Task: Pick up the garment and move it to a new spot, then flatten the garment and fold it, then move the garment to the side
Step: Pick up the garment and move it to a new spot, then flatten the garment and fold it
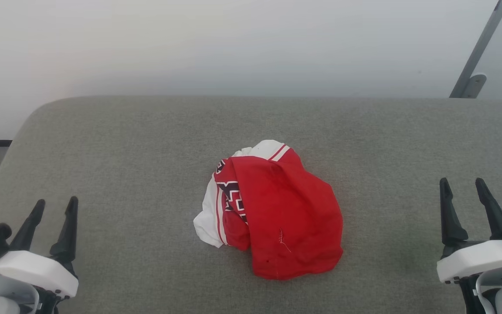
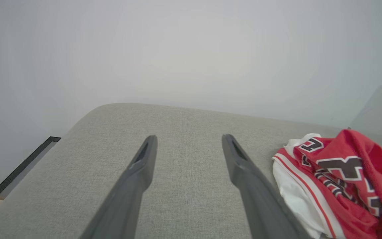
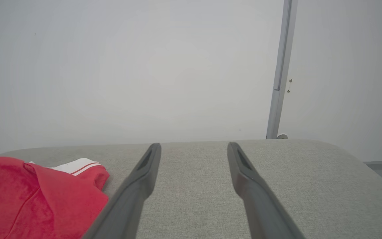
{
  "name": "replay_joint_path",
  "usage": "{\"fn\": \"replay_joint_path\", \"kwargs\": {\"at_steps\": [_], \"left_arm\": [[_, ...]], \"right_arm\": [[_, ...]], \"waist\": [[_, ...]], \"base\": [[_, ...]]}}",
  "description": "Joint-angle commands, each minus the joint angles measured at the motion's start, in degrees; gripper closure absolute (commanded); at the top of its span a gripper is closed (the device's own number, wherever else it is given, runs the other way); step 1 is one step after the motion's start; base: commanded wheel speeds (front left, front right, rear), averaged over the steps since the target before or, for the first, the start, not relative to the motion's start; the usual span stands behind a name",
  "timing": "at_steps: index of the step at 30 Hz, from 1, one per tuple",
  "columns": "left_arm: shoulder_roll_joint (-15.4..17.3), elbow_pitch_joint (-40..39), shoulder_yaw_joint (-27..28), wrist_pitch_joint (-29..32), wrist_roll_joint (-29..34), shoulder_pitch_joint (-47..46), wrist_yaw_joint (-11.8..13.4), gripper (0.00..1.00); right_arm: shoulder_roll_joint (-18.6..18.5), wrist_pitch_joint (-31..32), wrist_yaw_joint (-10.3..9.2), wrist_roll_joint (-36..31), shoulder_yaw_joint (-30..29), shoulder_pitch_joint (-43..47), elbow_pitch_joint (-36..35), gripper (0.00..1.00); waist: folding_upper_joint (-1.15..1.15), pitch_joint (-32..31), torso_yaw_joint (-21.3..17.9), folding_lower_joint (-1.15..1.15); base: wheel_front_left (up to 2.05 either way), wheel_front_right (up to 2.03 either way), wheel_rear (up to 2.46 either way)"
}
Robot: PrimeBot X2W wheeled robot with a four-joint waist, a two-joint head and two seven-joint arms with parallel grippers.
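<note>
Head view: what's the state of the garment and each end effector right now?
Garment: crumpled in a heap, not flattened, not folded, not held.
Left end effector: open, empty, apart from the garment.
Right end effector: open, empty, apart from the garment.

red garment, crumpled heap, mid grey surface

The right gripper hangs spread above grey cushion, garment beside it.
</note>
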Motion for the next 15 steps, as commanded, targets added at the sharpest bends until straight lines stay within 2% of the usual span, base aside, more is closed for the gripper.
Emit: {"fn": "replay_joint_path", "kwargs": {"at_steps": [1, 15], "left_arm": [[-0.11, -0.33, 0.31, -0.44, -0.05, 0.82, 0.0, 0.0], [-0.28, -0.98, 0.89, -0.65, 0.32, 1.57, -0.02, 0.0]], "right_arm": [[-0.12, 0.21, 0.0, 0.14, -0.03, 0.52, -0.3, 0.0], [-0.26, 0.27, 0.0, 0.28, 0.46, 0.21, 0.09, 0.0]], "waist": [[0.0, 0.0, 0.12, 0.0], [0.0, -0.39, 0.19, 0.0]], "base": [[0.0, 0.0, 0.0], [0.0, 0.0, 0.0]]}}
